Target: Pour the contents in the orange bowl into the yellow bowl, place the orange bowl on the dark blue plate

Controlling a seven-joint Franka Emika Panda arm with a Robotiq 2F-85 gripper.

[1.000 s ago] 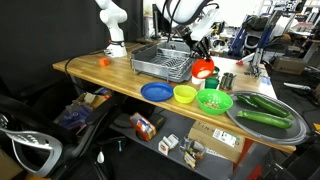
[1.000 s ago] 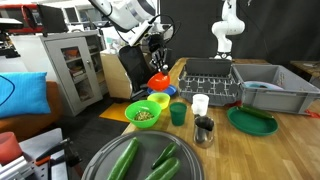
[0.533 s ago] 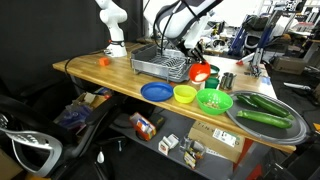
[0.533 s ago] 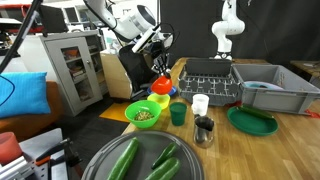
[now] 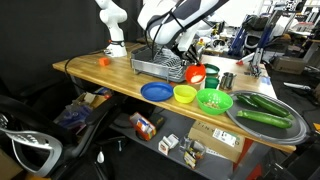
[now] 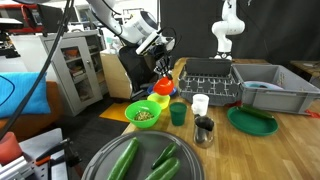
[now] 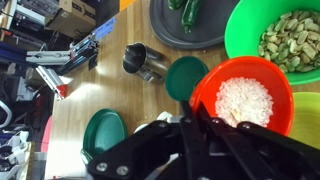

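Note:
My gripper (image 7: 194, 111) is shut on the near rim of the orange bowl (image 7: 245, 95), which holds white grains and hangs above the table. In both exterior views the orange bowl (image 5: 196, 74) (image 6: 163, 85) hangs just behind the yellow bowl (image 5: 185, 94) (image 6: 157, 100). In the wrist view only a sliver of the yellow bowl (image 7: 311, 118) shows at the right edge. The dark blue plate (image 5: 155, 92) lies next to the yellow bowl near the table's front edge. My gripper (image 5: 188, 66) comes down from the arm above.
A green bowl (image 5: 213, 100) (image 7: 287, 35) of chopped pieces stands beside the yellow bowl. A grey platter (image 5: 265, 112) holds green vegetables. A green cup (image 7: 185, 76), dark metal cup (image 7: 145, 60), white cup (image 6: 200, 103), green plate (image 6: 251, 120), dish rack (image 5: 160, 66) and grey bin (image 6: 270, 88) crowd the table.
The arm has carried the orange bowl a little lower and sideways, closer to the yellow bowl. The grip has stayed shut.

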